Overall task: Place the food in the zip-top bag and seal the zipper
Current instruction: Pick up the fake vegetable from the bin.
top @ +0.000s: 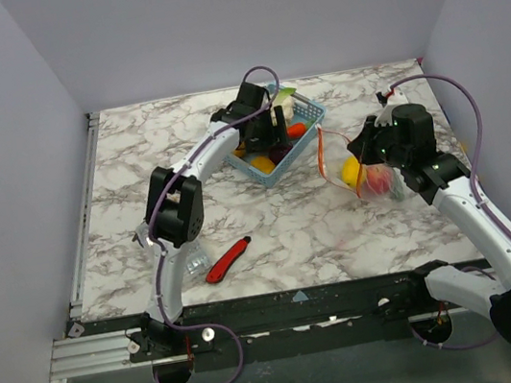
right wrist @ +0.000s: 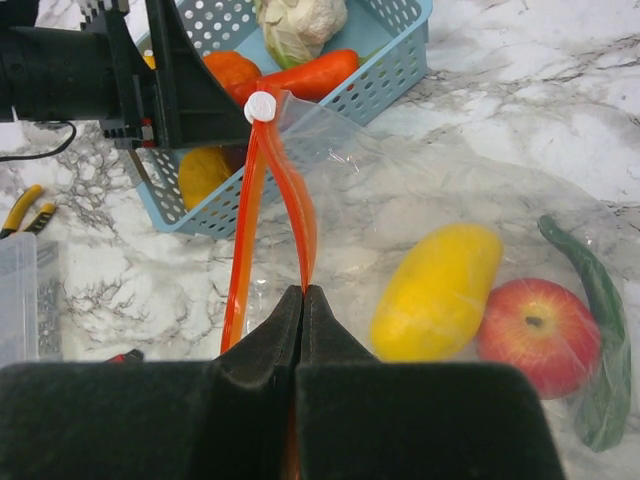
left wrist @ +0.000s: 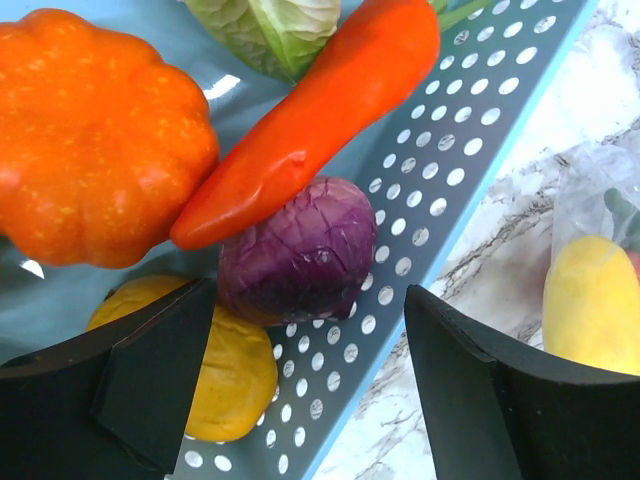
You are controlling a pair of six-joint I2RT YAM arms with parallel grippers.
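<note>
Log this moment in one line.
left gripper: open, over purple cabbage in basket | right gripper: shut on zipper | zip-top bag: unsealed, holds yellow fruit, apple

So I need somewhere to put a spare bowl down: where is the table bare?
The table is bare far left, between its edge and the left arm, and near-centre, between the red knife and the zip-top bag. The gap between the blue basket and bag is tight.

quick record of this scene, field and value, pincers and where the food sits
left pincer: open, poised at purple cabbage in blue basket
right pincer: shut on zipper, strips apart
zip-top bag: holds yellow fruit, red apple, green vegetable
blue basket also holds: orange pumpkin, orange pepper, yellow piece, pale cabbage
</note>
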